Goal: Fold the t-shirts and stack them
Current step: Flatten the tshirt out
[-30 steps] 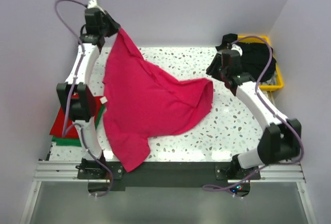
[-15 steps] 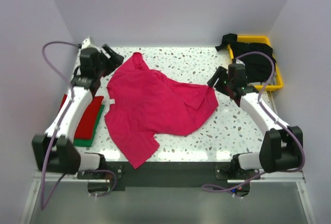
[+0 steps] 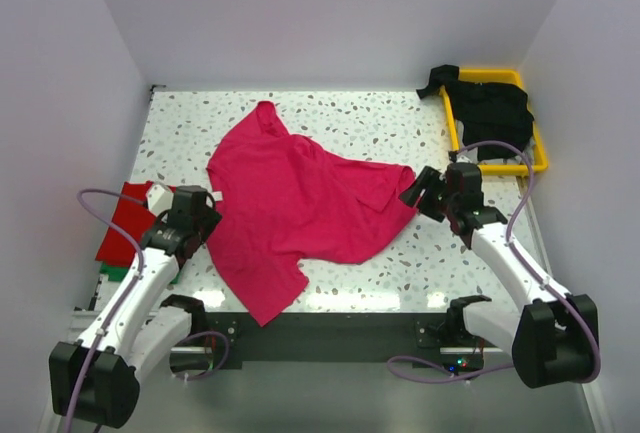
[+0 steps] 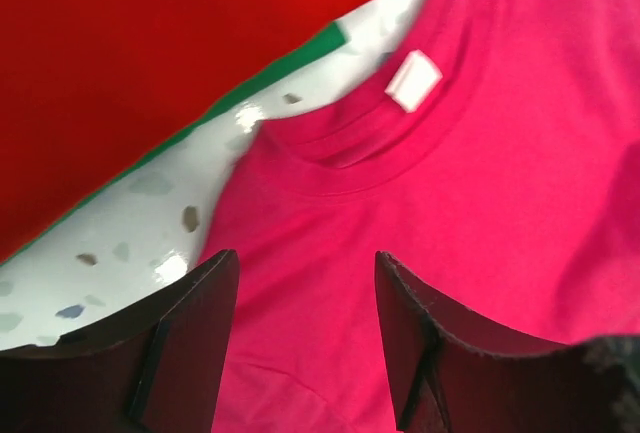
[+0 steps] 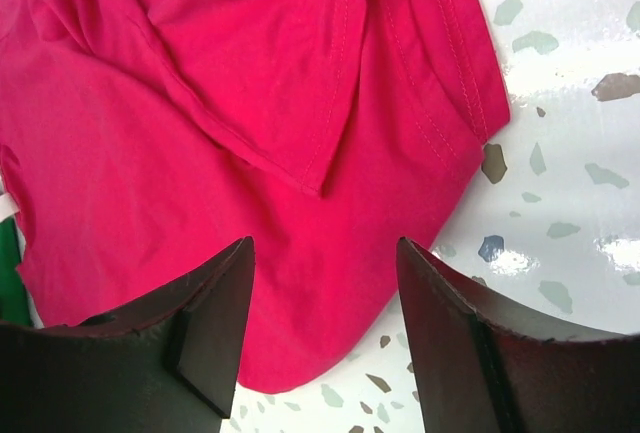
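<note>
Speckled table [image 3: 400,263], magenta shirt [image 3: 300,203], black shirts [image 3: 490,108] in yellow tray [image 3: 530,166], left fingers [image 4: 190,353] and right fingers [image 5: 210,323] released.

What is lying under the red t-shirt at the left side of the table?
A green t-shirt lies under the red t-shirt; only a narrow strip shows along its edge. The rest is covered, so whether anything else lies below cannot be seen.
</note>
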Controlling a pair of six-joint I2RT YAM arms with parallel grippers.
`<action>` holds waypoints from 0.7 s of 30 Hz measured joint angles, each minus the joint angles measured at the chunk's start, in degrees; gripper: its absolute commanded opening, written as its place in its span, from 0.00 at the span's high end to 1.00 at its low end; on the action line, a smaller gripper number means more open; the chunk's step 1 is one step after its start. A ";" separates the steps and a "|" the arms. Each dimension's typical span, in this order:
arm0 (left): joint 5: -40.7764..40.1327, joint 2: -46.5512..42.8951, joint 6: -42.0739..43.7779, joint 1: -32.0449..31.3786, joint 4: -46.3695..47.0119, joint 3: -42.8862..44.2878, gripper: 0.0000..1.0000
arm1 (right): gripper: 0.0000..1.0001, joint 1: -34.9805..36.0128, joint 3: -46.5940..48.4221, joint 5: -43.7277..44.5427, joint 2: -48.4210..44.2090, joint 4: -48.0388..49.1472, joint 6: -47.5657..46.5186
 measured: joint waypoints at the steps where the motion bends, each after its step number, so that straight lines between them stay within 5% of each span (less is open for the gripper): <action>1: -0.39 -0.07 -1.05 0.00 -0.70 -0.66 0.40 | 0.39 0.00 -0.13 -0.17 0.15 -0.07 0.02; 10: 0.15 0.28 -6.82 0.00 -2.23 -8.72 0.53 | 0.40 0.00 -0.90 -1.49 0.52 0.07 0.11; 21: 2.78 -1.64 -8.22 0.00 0.35 -12.70 0.55 | 0.41 0.00 -1.95 -1.53 3.10 0.87 0.13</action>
